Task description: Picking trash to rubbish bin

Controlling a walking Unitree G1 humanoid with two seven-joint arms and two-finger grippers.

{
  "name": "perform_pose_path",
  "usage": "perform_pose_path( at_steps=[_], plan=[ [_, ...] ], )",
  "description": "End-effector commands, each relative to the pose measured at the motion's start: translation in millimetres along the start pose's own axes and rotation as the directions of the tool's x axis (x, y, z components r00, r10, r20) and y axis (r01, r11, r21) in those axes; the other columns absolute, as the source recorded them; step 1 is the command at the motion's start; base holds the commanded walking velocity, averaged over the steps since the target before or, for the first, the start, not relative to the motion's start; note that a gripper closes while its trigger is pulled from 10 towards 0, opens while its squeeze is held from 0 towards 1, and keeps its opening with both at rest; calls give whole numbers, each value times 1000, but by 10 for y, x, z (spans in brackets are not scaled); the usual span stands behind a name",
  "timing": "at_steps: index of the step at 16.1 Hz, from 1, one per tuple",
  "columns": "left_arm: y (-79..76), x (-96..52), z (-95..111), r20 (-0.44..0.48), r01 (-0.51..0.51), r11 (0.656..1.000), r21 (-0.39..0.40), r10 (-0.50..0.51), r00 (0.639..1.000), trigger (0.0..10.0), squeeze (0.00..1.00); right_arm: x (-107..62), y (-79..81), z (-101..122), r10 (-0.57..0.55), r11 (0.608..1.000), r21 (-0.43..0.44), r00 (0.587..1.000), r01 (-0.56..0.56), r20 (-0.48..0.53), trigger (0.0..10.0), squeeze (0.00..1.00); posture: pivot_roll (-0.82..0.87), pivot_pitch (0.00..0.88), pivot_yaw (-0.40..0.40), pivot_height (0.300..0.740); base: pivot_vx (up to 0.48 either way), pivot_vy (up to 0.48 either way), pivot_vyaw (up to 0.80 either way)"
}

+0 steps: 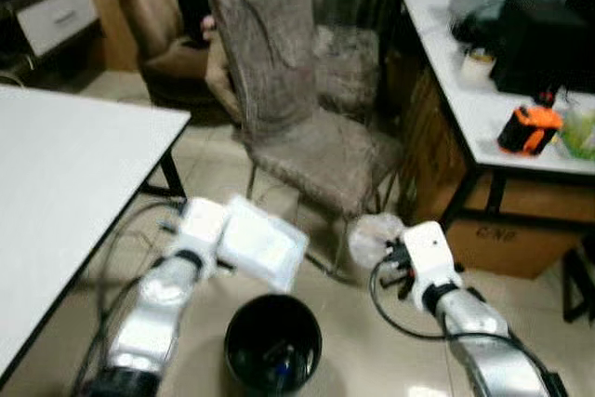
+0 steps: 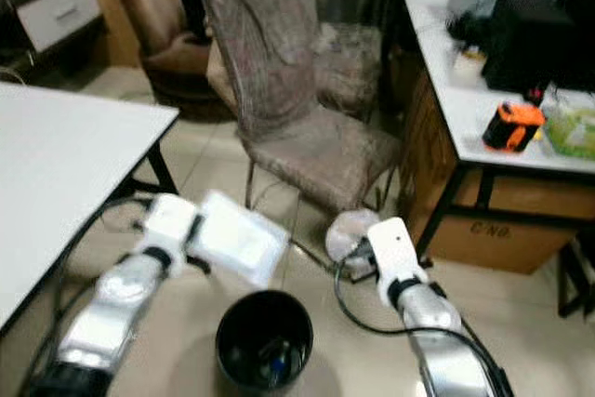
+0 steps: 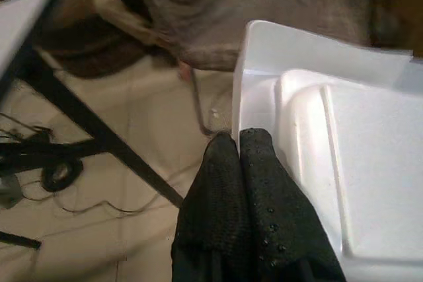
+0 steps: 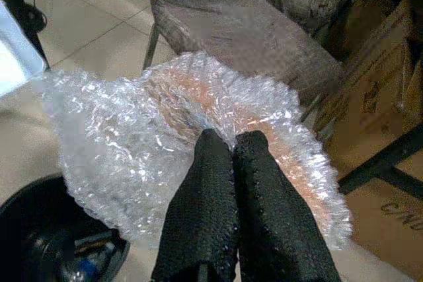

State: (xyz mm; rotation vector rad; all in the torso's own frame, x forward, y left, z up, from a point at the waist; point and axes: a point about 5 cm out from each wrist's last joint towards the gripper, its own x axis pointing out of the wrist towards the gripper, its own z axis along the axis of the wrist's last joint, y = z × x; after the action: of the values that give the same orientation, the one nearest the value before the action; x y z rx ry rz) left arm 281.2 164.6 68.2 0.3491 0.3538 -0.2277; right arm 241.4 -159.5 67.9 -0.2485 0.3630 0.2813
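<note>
A black round rubbish bin (image 1: 272,342) stands on the tiled floor between my two arms, with some litter inside. My left gripper (image 3: 238,142) is shut on the edge of a white foam food box (image 1: 261,243), held just above and behind the bin's rim. My right gripper (image 4: 225,143) is shut on a crumpled sheet of clear bubble wrap (image 4: 178,143), which hangs to the right of the bin (image 4: 46,229) near the chair leg. In the head views the bubble wrap (image 1: 374,236) shows ahead of my right wrist.
A grey fabric chair (image 1: 297,109) stands straight ahead behind the bin. A white table (image 1: 65,183) is on my left, with cables under it. A white desk (image 1: 483,109) with an orange tool (image 1: 528,129) and a cardboard box (image 1: 507,230) below is on my right. A person sits in a brown armchair (image 1: 158,16) at the back.
</note>
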Motion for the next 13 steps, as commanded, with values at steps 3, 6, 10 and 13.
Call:
perform_pose_path(
  at_steps=[3, 6, 10, 13],
  plan=[
    [15, 110, -177, -102, -7, 998, 57, 13, 995, 10000, 0, 4, 21, 54, 17, 1000, -11, 999, -16, 35, 10000, 0, -77, 0, 3, 740, 0, 0, 0],
    [-64, 289, -214, -113, 16, 998, 63, -9, 994, 10000, 0, -12, 30, 120, 70, 998, -12, 995, -69, 69, 10000, 0, -94, 0, -6, 740, 0, 0, 0],
    [-234, 496, -45, -52, 55, 998, 9, -54, 997, 10000, 0, -173, 171, 144, 331, 944, -32, 943, -330, 34, 10000, 0, -144, 0, -10, 740, 0, 0, 0],
    [-311, 579, 1, -58, 67, 994, 82, -63, 996, 10000, 0, -275, 209, 138, 372, 928, -41, 928, -371, 12, 10000, 0, -154, 16, -15, 740, 0, 0, 0]
  ],
)
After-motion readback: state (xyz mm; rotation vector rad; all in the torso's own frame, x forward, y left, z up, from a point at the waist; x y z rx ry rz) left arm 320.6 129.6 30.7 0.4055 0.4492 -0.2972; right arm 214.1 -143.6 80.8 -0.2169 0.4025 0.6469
